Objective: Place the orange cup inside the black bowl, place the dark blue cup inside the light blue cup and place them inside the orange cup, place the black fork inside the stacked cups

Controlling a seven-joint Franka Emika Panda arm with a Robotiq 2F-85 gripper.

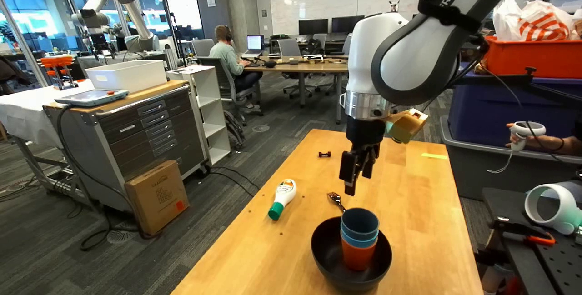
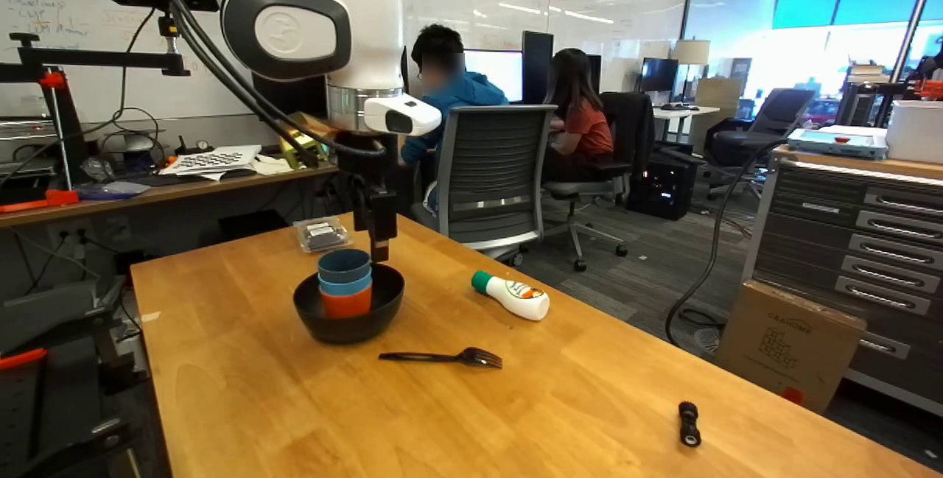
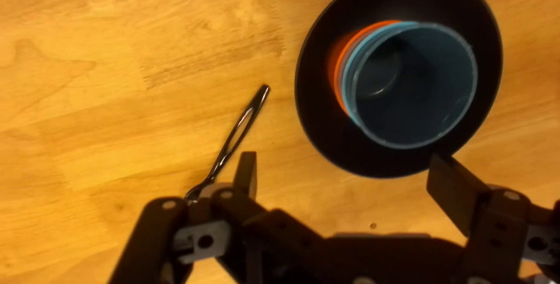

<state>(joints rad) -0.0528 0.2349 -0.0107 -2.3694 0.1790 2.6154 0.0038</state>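
While it hovers above the table [image 1: 411,213], the tool [image 3: 344,166] (empty) gapes wide.

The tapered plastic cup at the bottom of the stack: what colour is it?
Bright orange. The bottom cup shows best in an exterior view.

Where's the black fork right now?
In the wrist view, the black fork lies on the table, left of the black bowl, its tines hidden behind the gripper.
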